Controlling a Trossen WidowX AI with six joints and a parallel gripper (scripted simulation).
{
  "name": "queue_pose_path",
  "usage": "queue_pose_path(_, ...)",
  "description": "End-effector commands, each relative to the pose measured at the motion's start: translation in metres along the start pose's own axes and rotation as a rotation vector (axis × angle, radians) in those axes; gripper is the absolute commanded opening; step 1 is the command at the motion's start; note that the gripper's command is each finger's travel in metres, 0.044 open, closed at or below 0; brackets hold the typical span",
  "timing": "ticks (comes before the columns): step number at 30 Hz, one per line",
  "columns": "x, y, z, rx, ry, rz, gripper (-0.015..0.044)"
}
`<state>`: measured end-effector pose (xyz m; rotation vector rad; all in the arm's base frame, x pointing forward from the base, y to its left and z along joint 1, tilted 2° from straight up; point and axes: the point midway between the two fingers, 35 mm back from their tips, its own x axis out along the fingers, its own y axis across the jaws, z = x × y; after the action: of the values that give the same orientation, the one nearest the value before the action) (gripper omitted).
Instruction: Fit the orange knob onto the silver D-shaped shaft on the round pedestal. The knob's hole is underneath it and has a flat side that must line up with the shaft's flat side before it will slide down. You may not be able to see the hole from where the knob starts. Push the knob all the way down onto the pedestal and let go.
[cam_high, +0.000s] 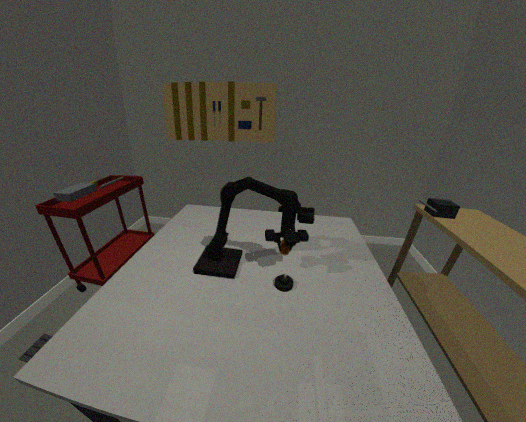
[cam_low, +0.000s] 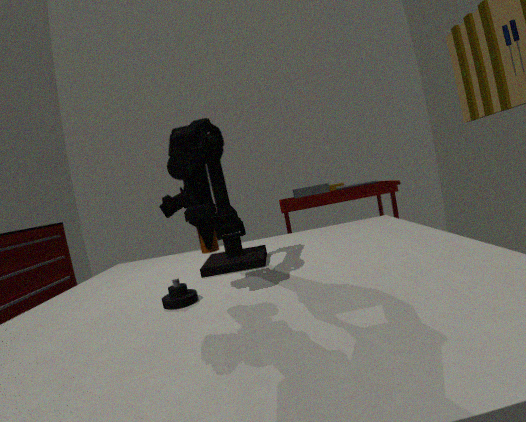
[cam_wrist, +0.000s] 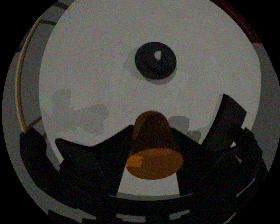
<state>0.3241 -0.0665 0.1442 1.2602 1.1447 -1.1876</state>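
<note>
The orange knob (cam_high: 285, 248) (cam_low: 208, 243) (cam_wrist: 152, 140) is held between the fingers of my gripper (cam_high: 285, 244) (cam_wrist: 151, 130), which is shut on it. The knob hangs above the table, clear of the pedestal. The round black pedestal (cam_high: 284, 284) (cam_low: 180, 299) (cam_wrist: 150, 70) stands on the table, off to one side of the knob. Its short silver shaft (cam_low: 175, 282) (cam_wrist: 158, 55) points up from the middle. The hole under the knob is hidden in all views, and the flat side of the shaft is too small to make out.
The arm's base (cam_high: 218, 264) (cam_low: 234, 262) stands on the white table (cam_high: 200, 325) (cam_low: 125, 360). Beyond the table are a red cart (cam_high: 90, 202) (cam_low: 340, 193), a wooden bench (cam_high: 480, 225) and a red drawer cabinet (cam_low: 35, 267). A tool board (cam_high: 220, 112) hangs on the wall.
</note>
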Motion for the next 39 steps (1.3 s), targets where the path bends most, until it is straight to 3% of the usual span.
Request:
queue_pose_path(1, 0.003, 0.002, 0.013, -0.004, 0.002, 0.004, 0.0000)
queue_pose_path(28, 0.022, -0.007, 0.093, -0.008, -0.009, 0.005, 0.0000)
queue_pose_path(39, 0.023, -0.007, 0.096, -0.171, -0.009, 0.004, 0.0000)
